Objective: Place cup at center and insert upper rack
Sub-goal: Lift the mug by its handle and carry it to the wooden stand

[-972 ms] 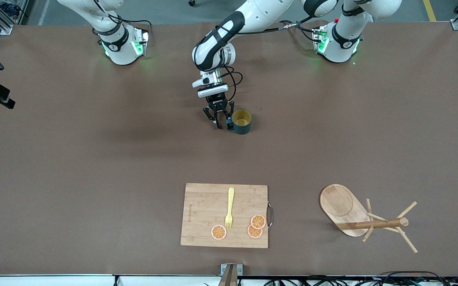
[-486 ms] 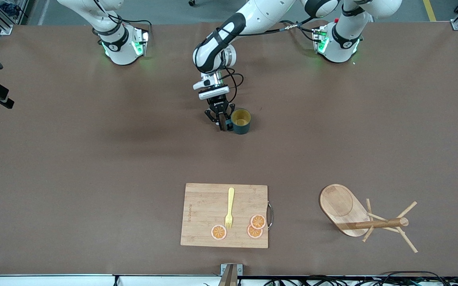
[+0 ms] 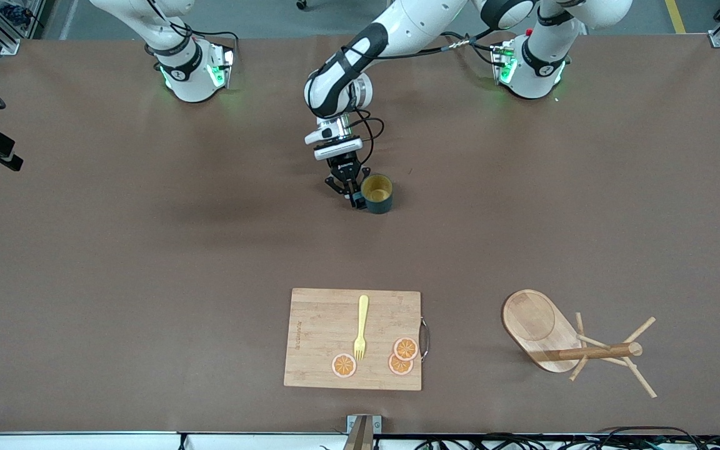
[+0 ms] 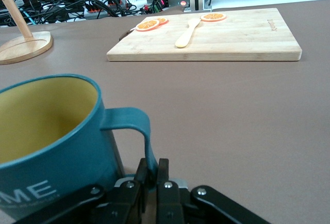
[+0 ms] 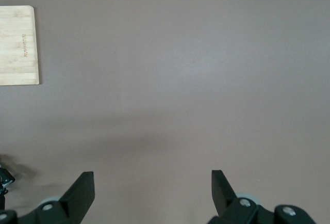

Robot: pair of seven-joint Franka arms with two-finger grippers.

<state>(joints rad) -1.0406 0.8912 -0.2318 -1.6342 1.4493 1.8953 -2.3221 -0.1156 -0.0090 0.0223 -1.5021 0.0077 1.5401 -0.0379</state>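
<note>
Tabletop [image 3: 147, 262] was a broad, matte brown sheet, smooth and uniform, with grey floor along the edge where the arm bases stood and a run of cables along the edge nearest the front camera. The left wrist view showed cluttered desks and wiring past the table.

Cup [image 3: 377, 192] was a small dark teal mug with a yellow interior, a looped side handle [image 4: 135, 131] and white lettering on its wall. It stood upright on the table, about midway between the two arm bases and farther from the front camera than the cutting board.

Cutting board [image 3: 353, 339] was a rectangular slab of light, grained wood with a metal handle on one short edge. It carried a yellow fork [image 3: 360, 327] and three orange slices [image 3: 400, 356].

Upper rack [image 3: 575, 345] was a light wooden mug tree standing upright toward the left arm's end of the table, with an oval flat base, a round post and thin angled pegs.

Left gripper [image 3: 352, 192] was down at the table just beside the cup, its fingers [image 4: 163, 170] pressed together and pinching the cup's handle.

Right gripper [image 5: 153, 188] waited above bare table, its fingers spread wide and holding nothing.
</note>
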